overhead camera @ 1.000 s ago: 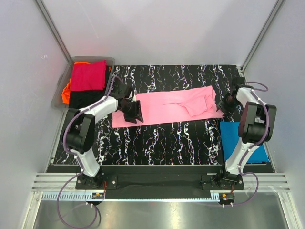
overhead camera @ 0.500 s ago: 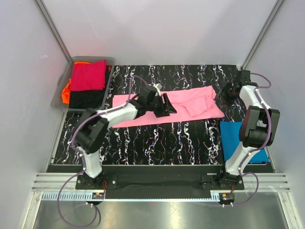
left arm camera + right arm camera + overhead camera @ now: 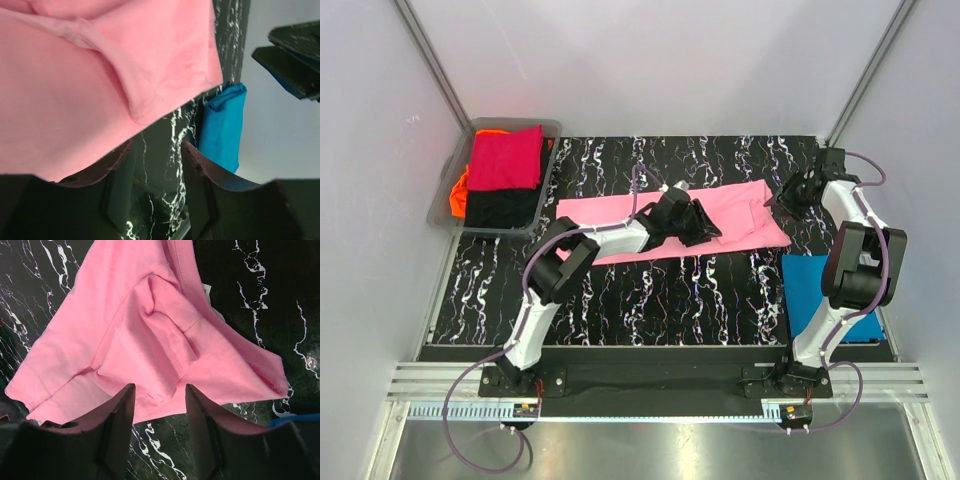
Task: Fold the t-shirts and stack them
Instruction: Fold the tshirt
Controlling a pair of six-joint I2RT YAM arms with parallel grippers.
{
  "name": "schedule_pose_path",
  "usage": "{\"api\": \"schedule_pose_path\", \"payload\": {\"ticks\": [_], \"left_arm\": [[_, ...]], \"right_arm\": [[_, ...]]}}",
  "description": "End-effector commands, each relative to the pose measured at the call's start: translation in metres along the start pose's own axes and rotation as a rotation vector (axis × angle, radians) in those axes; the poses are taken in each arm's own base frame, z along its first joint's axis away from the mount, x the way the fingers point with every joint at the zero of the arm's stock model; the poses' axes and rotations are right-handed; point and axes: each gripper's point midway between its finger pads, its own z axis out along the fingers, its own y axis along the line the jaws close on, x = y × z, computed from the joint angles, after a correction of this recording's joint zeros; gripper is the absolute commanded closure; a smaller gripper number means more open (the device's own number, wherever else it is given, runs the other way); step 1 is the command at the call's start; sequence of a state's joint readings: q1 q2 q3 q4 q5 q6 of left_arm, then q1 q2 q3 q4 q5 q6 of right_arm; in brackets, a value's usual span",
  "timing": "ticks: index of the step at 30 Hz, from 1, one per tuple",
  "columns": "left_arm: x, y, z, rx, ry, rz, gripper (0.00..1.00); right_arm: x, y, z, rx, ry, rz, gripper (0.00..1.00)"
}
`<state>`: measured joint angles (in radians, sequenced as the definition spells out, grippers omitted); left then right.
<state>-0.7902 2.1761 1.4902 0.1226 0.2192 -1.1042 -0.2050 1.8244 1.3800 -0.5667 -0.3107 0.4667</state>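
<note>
Top external view: the pink t-shirt (image 3: pixel 610 215) lies as a long strip on the worktop (image 3: pixel 620 290), both jaws open and empty, so next an end probably needs gripping to fold across.

Two slim arms, same build. Left arm (image 3: pixel 542 300): white-silver link shells, black joint housings, black wrist section. Right arm (image 3: pixel 820 330): same white links, chunky black motor blocks at the joints. Thin purple cables (image 3: pixel 447 437) loop out from each base and run along the links. One more purple loop at the right wrist. Bases (image 3: pixel 515 378) are black, bolted to a black plate (image 3: pixel 650 380) at the bench edge. Small board (image 3: pixel 525 408) with an orange connector below each base. Left tool (image 3: pixel 155 170): two dark matte fingers (image 3: pixel 205 185), curved inner faces, brownish edges. Right tool (image 3: pixel 157 415): same pair of dark curved fingers (image 3: pixel 117 425), black body behind.
</note>
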Motion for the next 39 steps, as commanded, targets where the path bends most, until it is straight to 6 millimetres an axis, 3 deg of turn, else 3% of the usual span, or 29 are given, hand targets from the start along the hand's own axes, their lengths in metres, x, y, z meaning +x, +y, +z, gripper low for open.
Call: {"api": "schedule_pose_path", "payload": {"ticks": [1,10,22,29,39], "left_arm": [[-0.024,-0.015,0.004,0.042,-0.100,-0.011,0.55],[-0.018,-0.014,0.022,0.078,-0.083,-0.031,0.60],[-0.011,-0.016,0.039,0.092,-0.057,-0.049,0.60],[-0.005,-0.010,0.046,0.086,-0.031,-0.088,0.63],[-0.010,-0.020,0.041,0.114,-0.025,-0.095,0.78]], "right_arm": [[-0.005,0.008,-0.006,-0.041,-0.025,-0.027,0.48],[0.002,0.004,0.011,-0.059,0.016,-0.009,0.62],[0.006,0.000,0.027,-0.062,0.053,0.005,0.67],[0.010,-0.007,0.035,-0.042,0.068,0.020,0.65],[0.008,-0.016,0.045,-0.005,0.067,0.007,0.61]]}}
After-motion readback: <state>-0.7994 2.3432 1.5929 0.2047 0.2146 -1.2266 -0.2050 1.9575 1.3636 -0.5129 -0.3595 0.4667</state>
